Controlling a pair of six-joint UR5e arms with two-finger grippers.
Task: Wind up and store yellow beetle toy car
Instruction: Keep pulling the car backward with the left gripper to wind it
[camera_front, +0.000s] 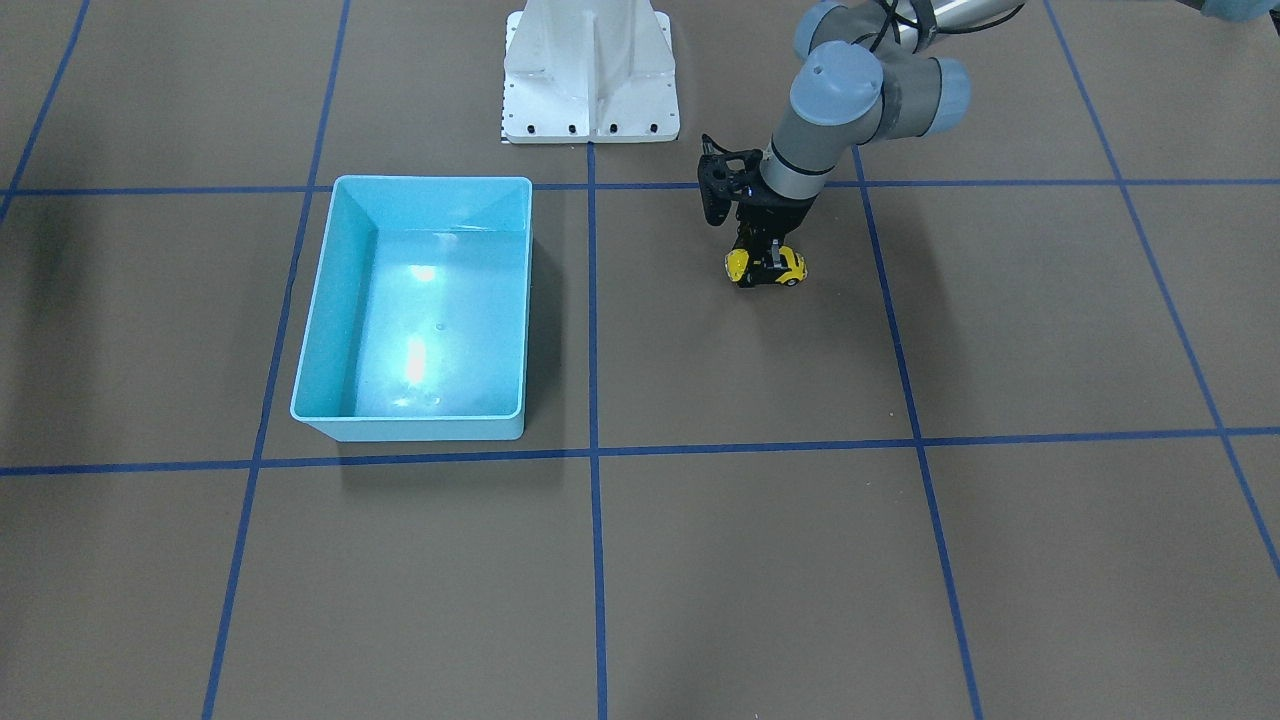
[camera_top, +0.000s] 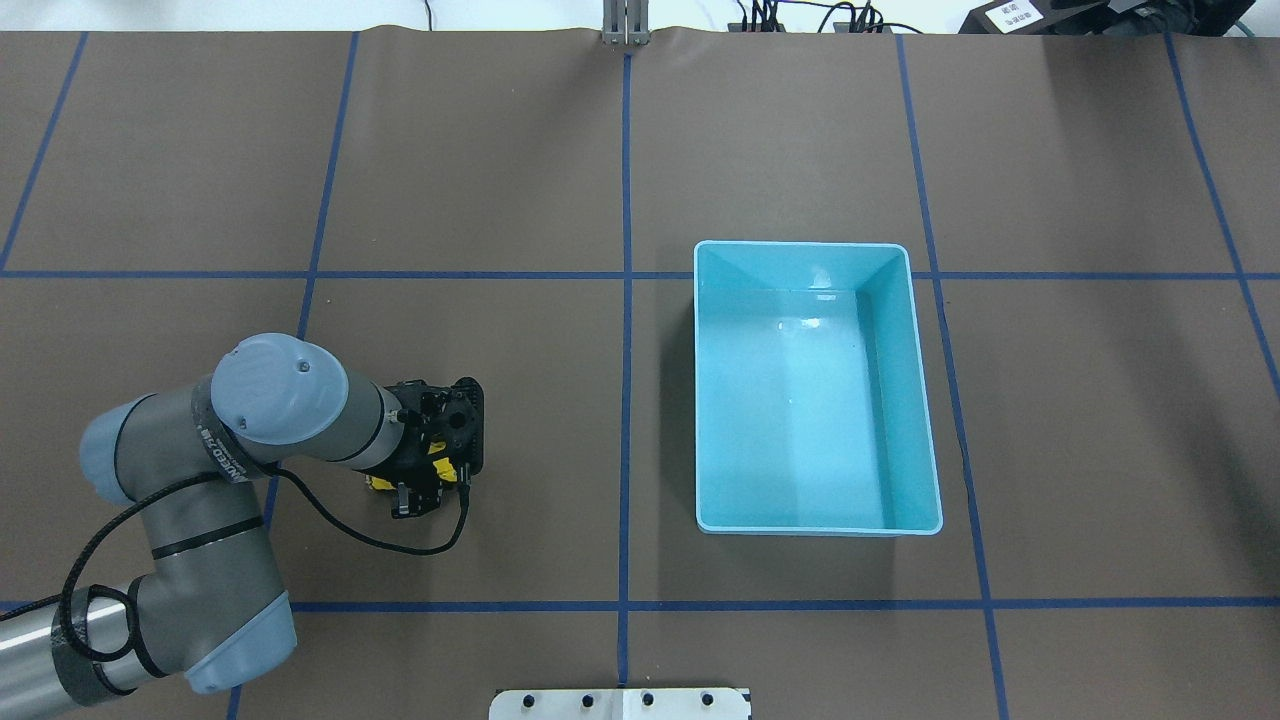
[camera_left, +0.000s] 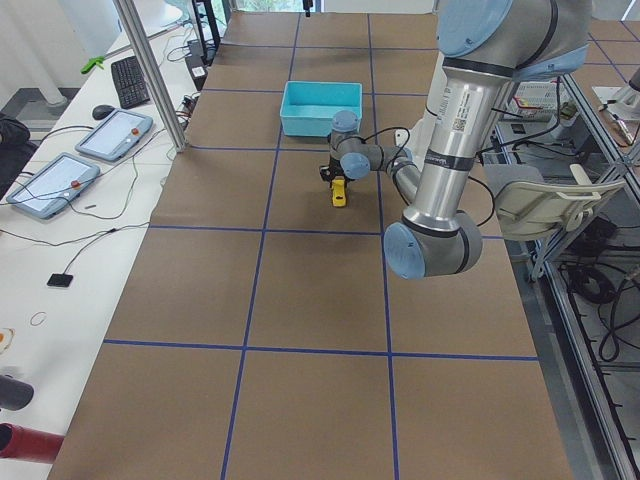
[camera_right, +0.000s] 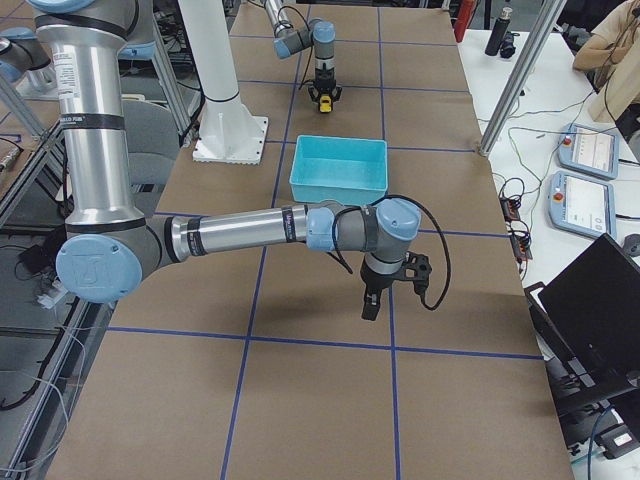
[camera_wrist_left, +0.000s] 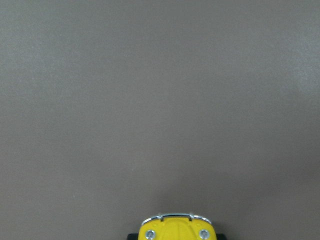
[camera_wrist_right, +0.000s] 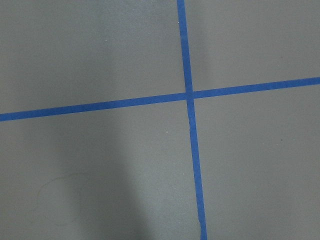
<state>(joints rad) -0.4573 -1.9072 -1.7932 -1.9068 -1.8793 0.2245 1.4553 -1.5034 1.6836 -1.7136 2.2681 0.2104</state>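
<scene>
The yellow beetle toy car stands on the brown table, a grid square away from the light blue bin. My left gripper comes down from above with its fingers closed across the car's middle. In the overhead view the car is mostly hidden under the left gripper. The left wrist view shows only the car's front at the bottom edge, low over the table. My right gripper shows only in the exterior right view, on the bin's near side; I cannot tell whether it is open or shut.
The bin is empty and sits in the right half of the overhead view. The white robot base stands at the table edge. Blue tape lines cross the brown table.
</scene>
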